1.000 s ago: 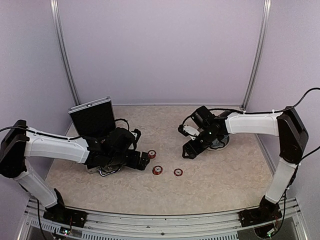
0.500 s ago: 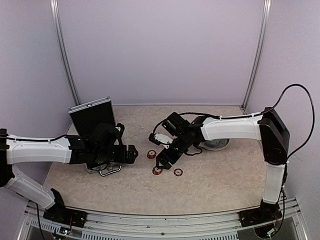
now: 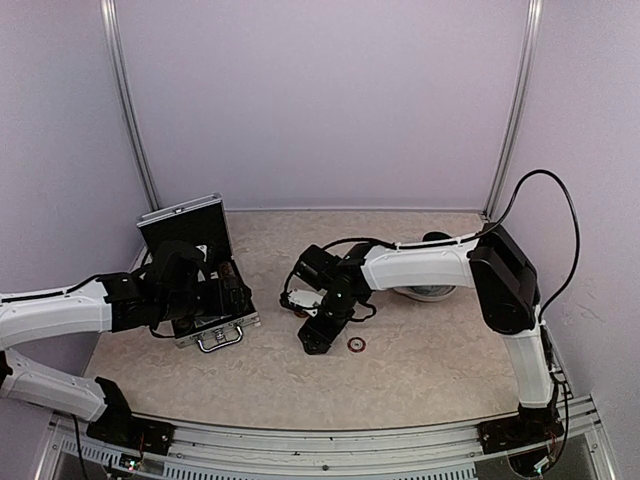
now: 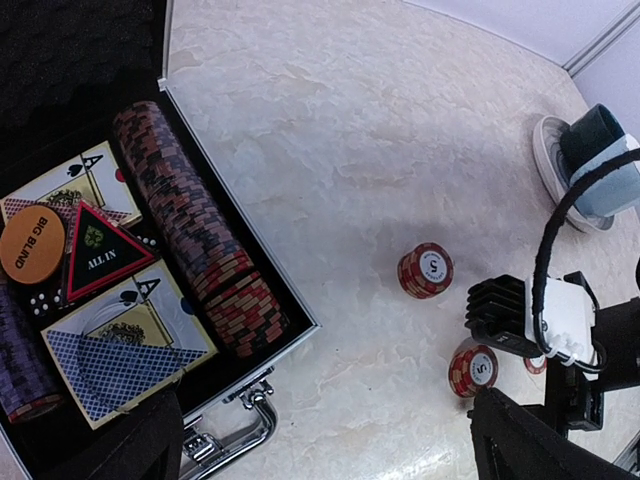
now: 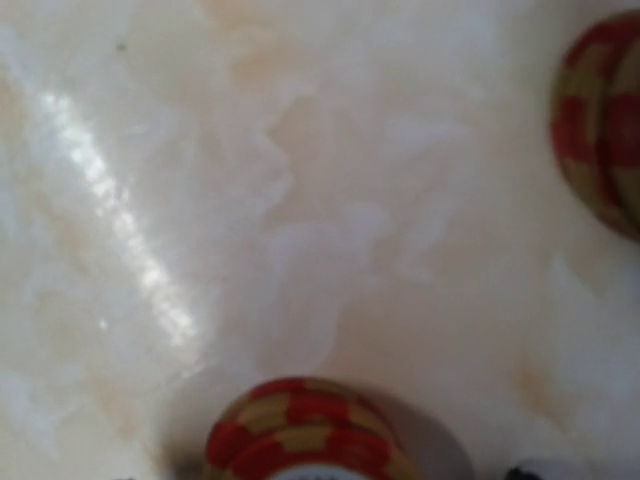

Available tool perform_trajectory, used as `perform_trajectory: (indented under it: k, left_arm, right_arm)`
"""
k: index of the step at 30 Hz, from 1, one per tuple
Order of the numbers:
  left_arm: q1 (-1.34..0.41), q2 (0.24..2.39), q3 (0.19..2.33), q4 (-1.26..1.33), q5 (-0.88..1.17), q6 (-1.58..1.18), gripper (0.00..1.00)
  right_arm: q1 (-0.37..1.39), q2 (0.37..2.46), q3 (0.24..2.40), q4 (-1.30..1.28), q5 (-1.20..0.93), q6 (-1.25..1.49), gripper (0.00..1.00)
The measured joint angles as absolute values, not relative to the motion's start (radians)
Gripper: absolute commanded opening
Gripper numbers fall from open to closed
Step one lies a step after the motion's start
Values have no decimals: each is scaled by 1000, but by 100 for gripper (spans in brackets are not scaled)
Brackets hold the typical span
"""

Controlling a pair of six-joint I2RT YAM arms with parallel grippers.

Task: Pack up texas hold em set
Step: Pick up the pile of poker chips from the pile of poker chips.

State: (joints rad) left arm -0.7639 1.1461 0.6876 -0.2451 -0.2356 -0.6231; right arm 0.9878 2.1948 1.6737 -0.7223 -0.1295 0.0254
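At the far left the open case [image 3: 188, 238] sits on the table [image 3: 420, 385] with its lid upright. The left arm hangs over its tray and hides most of it from above. The left gripper [image 3: 232, 296] is spread wide and holds nothing.

Its wrist camera shows the tray:
- a dark chip row [image 4: 22, 372], cut off at the frame edge
- an orange disc [image 4: 30, 245]
- a triangular marker [image 4: 100, 252]
- tiny dice [image 4: 42, 300], hard to make out
- card boxes [image 4: 120, 355]
- a long row of chips [image 4: 200, 245] along the right wall

Right of the case, one chip stack [image 4: 426, 270] stands free on the table. A second stack [image 4: 473, 368] is just beside the right gripper [image 3: 318, 336], which covers it from above. The right wrist view shows that stack's top, cut off at the lower edge, part of another stack at the right edge, and no fingers. This gripper stands open and holds nothing. A single flat chip [image 3: 355, 345] lies near it. Farther right, the right arm hides part of the saucer [image 4: 548, 150], which bears a cup [image 4: 598, 135].
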Motion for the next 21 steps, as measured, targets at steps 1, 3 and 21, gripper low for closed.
perform_trajectory:
  k: [1, 3, 21]
  left_arm:
    - [-762, 1145, 686, -245, -235, -623, 99]
    - [-757, 1144, 683, -244, -227, -623, 99]
    - [-735, 1132, 665, -233, -191, -622, 99]
  right_arm:
    - [992, 2198, 1681, -731, -129, 23, 77]
    - [1000, 2203, 1690, -746, -124, 20, 75]
    - [1040, 2248, 1763, -811, -24, 15, 58]
